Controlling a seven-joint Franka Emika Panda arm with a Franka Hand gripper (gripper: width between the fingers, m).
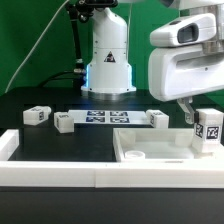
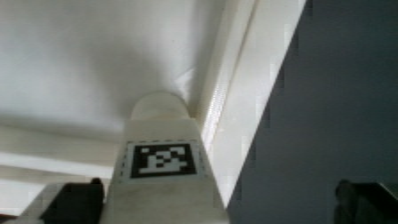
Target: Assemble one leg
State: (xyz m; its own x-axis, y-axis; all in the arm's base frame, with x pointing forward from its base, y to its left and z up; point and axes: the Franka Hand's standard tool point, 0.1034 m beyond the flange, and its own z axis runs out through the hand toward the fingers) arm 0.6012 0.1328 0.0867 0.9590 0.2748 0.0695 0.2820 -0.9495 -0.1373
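A leg (image 1: 207, 128) stands upright at the near corner of the large flat white square piece (image 1: 150, 152), at the exterior view's right. Its tag faces the camera. My gripper (image 1: 197, 117) hangs right over it. In the wrist view the leg (image 2: 169, 150) rises between the two dark fingers (image 2: 71, 202), close to one and well apart from the other. The gripper (image 2: 217, 205) is open and not clamped on the leg. The square piece (image 2: 71, 70) fills the area behind the leg.
Three more legs (image 1: 37, 116) (image 1: 65, 122) (image 1: 158, 119) lie in a row in front of the robot base (image 1: 108, 60). The marker board (image 1: 110, 118) lies among them. White border rails (image 1: 60, 178) run along the front and left.
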